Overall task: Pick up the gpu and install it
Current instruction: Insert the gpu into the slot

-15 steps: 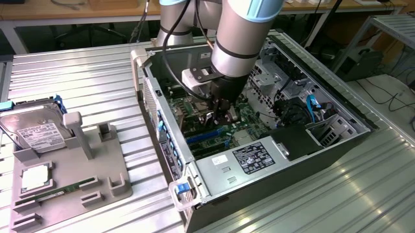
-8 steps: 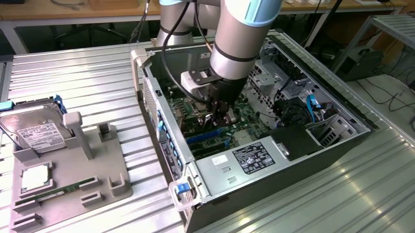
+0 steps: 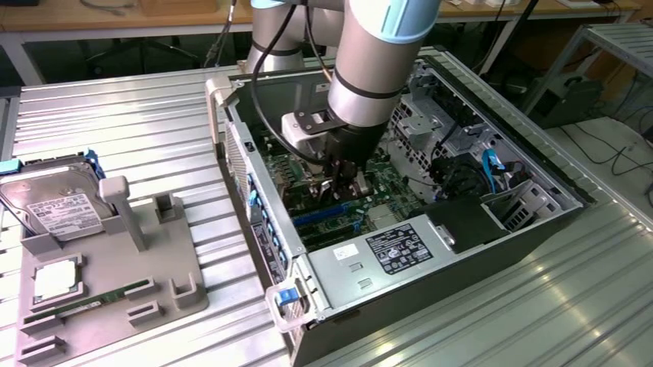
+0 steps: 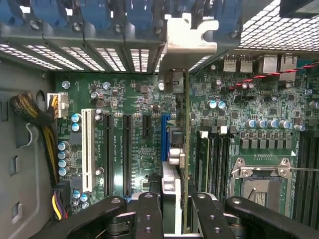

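We see the gripper (image 3: pixel 342 186) reaching down inside the open computer case (image 3: pixel 429 283), its black fingers (image 4: pixel 148 214) closed on the graphics card (image 4: pixel 185 149), which stands on edge between them over the green board (image 4: pixel 124 99). The card's long axis runs straight away from the fingers toward the rear wall of the case, where its silver end bracket (image 4: pixel 189 40) meets the row of blue slot covers. It lies parallel to the blue slot (image 4: pixel 165 139) and appears just beside it; we cannot tell whether its edge is seated.
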